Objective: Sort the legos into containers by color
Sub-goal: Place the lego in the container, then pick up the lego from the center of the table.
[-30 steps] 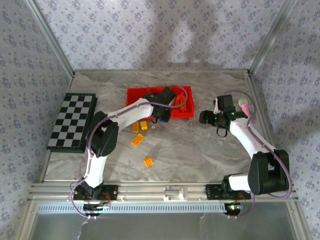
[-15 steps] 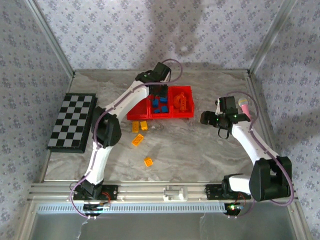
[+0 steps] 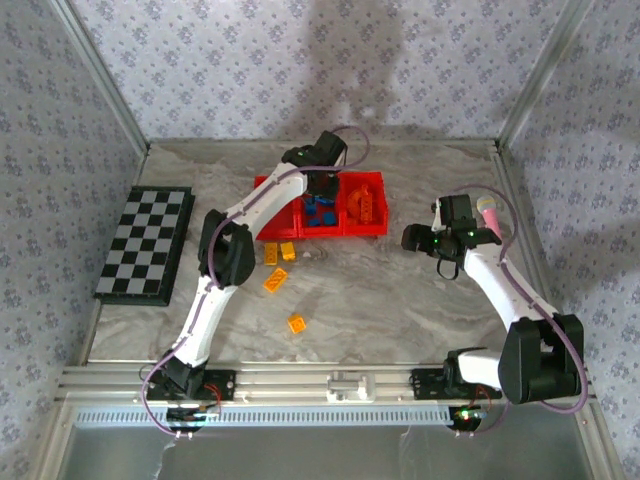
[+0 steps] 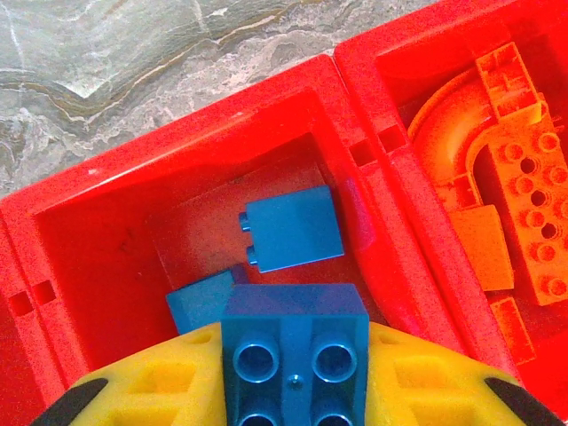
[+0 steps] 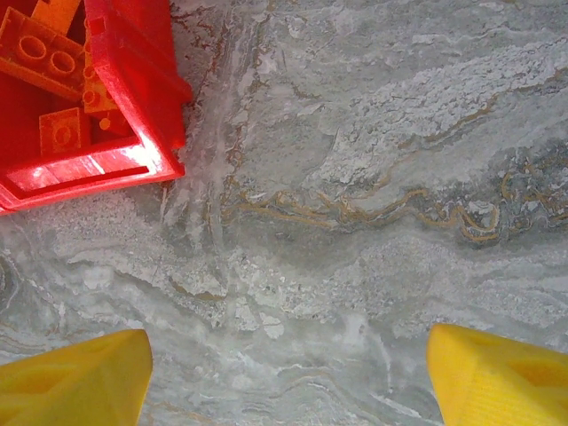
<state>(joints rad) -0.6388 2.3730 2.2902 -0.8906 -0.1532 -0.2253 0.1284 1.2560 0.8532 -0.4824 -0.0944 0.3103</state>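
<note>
Three joined red containers [image 3: 271, 222] stand at the back middle of the table. My left gripper [image 3: 320, 186] hangs over the middle bin [image 4: 80, 222], shut on a blue lego [image 4: 295, 319] between its yellow fingers [image 4: 142, 390]. At least three more blue legos [image 4: 293, 226] lie in that bin. The right bin [image 4: 426, 35] holds orange legos, among them a curved arch [image 4: 439, 115]. Several yellow-orange legos [image 3: 275, 280] lie on the table in front of the bins. My right gripper [image 3: 415, 238] is open over bare marble, right of the bins [image 5: 133, 89].
A black-and-white checkered board [image 3: 147, 243] lies at the left edge. A pink cylinder [image 3: 488, 210] sits by the right arm's wrist. One yellow-orange brick [image 3: 297, 323] lies apart, nearer the front. Metal frame posts and patterned walls enclose the table.
My left arm has swung from the table in front of the bins to above the middle bin. The right arm has barely moved.
</note>
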